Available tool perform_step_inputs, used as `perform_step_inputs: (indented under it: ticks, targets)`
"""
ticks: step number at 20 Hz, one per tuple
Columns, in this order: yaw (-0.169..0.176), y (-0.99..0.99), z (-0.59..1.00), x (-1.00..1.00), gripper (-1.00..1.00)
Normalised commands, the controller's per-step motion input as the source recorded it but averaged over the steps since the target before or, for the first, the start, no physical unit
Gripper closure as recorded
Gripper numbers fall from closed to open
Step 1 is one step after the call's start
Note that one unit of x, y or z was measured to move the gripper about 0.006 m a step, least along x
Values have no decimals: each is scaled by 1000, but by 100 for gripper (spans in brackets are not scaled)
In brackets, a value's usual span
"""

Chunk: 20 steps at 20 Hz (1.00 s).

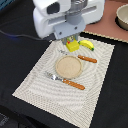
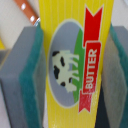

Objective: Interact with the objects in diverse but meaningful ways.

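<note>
up close, the gripper (image 2: 70,65) clamps the yellow butter box (image 2: 70,60) between its green pads (image 2: 31,75), high over the far edge of the placemat (image 1: 95,85). just beside lies the banana (image 1: 88,44); nearer are the plate (image 1: 69,67), knife (image 1: 86,59) and fork (image 1: 65,81), with bare mat beyond.

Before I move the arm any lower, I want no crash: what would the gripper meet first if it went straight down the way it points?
The butter box already sits between the jaws of the gripper. Straight below that is the placemat, just off the plate; how much gap remains is unclear.
</note>
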Motion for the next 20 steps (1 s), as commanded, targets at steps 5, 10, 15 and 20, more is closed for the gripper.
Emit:
perform_step_inputs:
  ticks: [5, 10, 15, 20]
  targets:
    - [0, 987, 0, -121, 100]
    - [0, 895, -16, -214, 100]
    - [9, 589, -193, -462, 100]
    - [1, -38, -338, -492, 100]
